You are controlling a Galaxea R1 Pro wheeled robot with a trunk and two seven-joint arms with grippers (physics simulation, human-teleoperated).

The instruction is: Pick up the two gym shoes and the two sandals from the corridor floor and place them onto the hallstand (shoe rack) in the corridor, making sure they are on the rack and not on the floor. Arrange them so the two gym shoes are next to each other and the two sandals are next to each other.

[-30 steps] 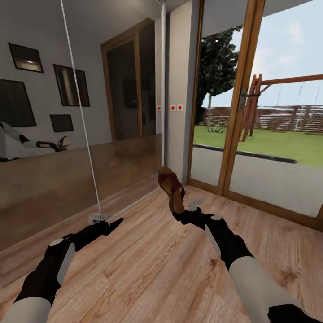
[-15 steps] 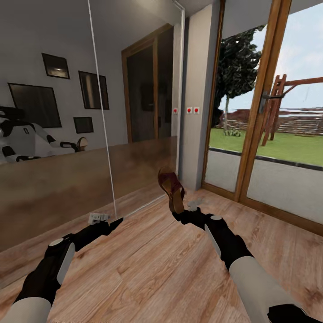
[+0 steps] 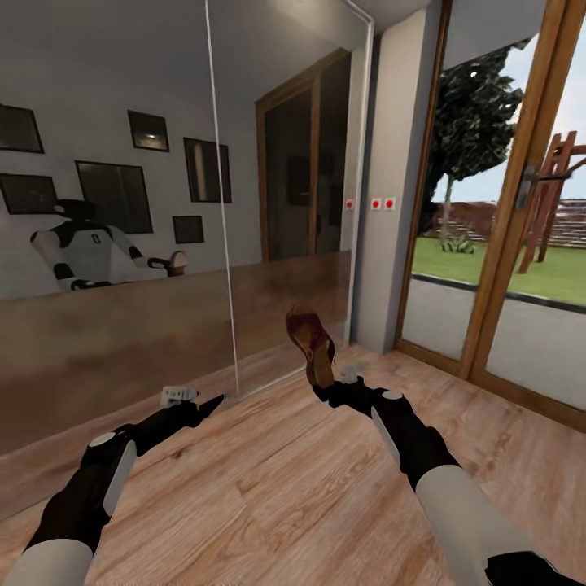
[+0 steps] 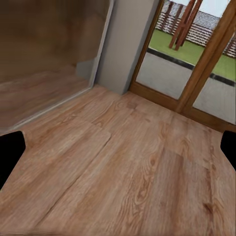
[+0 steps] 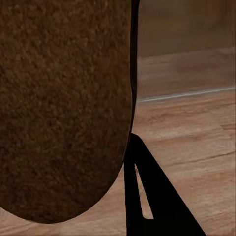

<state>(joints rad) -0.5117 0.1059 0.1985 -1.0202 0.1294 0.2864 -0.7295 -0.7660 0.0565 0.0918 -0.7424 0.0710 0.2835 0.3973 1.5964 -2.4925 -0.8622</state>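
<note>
One dark brown sandal (image 3: pixel 310 340) is held upright above the corridor floor (image 3: pixel 277 488), toe strap toward me, with my right gripper (image 3: pixel 322 387) shut on its lower end. In the right wrist view its rough brown sole (image 5: pixel 64 108) is close up beside one black finger (image 5: pixel 147 196). My left gripper (image 3: pixel 207 405) hovers low over the floor near the mirrored wall. Its fingers (image 4: pixel 10 155) stand wide apart, open with nothing between them. The gym shoes, the other sandal and the hallstand are out of view.
A mirrored wall (image 3: pixel 122 325) runs along the left and reflects the robot (image 3: pixel 85 252). A grey wall pillar (image 3: pixel 391 212) stands ahead. Wood-framed glass doors (image 3: pixel 505 268) to a garden close the right side. Bare wood planks (image 4: pixel 123 162) lie ahead.
The whole view has swung, so the mirror, pillar and doors have slid to the right: the camera turned. Both arms and the sandal keep their places in the picture.
</note>
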